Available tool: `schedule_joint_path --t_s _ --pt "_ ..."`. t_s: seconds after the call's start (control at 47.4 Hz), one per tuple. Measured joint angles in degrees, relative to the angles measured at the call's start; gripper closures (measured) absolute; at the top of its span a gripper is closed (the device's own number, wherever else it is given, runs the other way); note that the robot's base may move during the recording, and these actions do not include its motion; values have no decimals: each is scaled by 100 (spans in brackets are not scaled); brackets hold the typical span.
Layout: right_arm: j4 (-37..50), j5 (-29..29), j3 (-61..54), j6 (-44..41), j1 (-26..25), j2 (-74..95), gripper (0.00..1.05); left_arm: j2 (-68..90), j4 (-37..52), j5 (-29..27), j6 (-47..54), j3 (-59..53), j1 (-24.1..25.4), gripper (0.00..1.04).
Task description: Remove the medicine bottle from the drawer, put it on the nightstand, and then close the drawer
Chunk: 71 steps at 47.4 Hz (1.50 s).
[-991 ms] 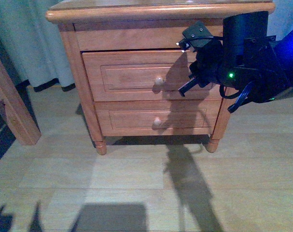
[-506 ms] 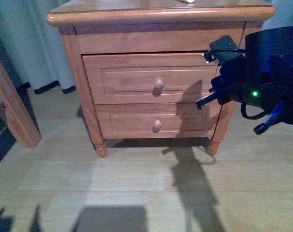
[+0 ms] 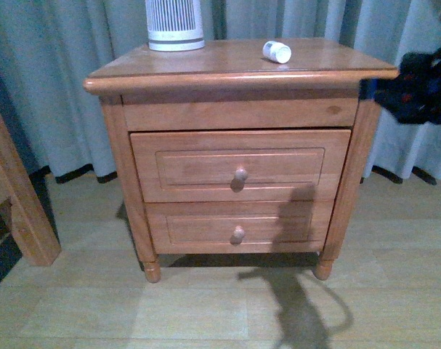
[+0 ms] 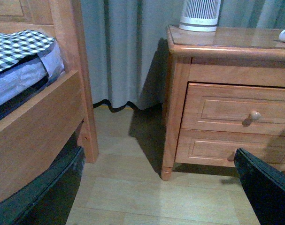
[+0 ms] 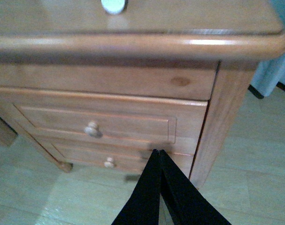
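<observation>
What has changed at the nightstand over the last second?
The right arm has drawn back from the drawer front toward the right edge of the front view, its tool shut. The view has risen, so the bottle on the nightstand now shows. Both drawers stayed closed.

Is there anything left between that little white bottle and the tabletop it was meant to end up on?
Nothing visible. The medicine bottle already lies on its side on top of the nightstand, apart from the ribbed white device at the back. The drawer below looks shut.
</observation>
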Motion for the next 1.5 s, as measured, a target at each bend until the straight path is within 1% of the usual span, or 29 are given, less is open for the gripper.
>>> schedule_joint_path --t_s 0.063,0.084,0.126,0.169,0.232,0.337,0.358,0.379,0.422,0.485,0.675,0.864,1.286,1.391,1.497 --pt "-219 -55 -310 68 -79 -883 100 0 0 0 0 0 0 6" --pt "-260 -20 -459 55 -92 -1215 96 0 0 0 0 0 0 6" --pt "181 505 -944 -223 -74 -1882 102 0 0 0 0 0 0 6" --pt "446 680 -1360 -345 -81 -2404 101 0 0 -2 0 0 0 6" --pt "656 699 -1838 -450 -118 -2900 101 0 0 0 0 0 0 6" --pt "828 658 -2538 -531 -192 -3209 101 0 0 0 0 0 0 6" --pt "846 579 -2647 -546 -249 -3248 101 0 0 0 0 0 0 6" --pt "868 372 -2796 -570 -345 -3327 101 0 0 0 0 0 0 6" --pt "925 334 -3034 -579 -472 -3523 101 0 0 0 0 0 0 6" --pt "962 348 -3226 -579 -542 -3718 101 0 0 0 0 0 0 6" --pt "955 315 -3816 -584 -546 -4325 101 0 0 0 0 0 0 6" --pt "662 315 -4273 -584 -546 -5073 101 0 0 0 0 0 0 6" --pt "-129 315 -4664 -584 -546 -6253 101 0 0 0 0 0 0 6" --pt "-28 319 -4811 -586 -546 -6398 101 0 0 0 0 0 0 6" --pt "-385 313 -4811 -586 -546 -6787 101 0 0 -2 0 0 0 6"
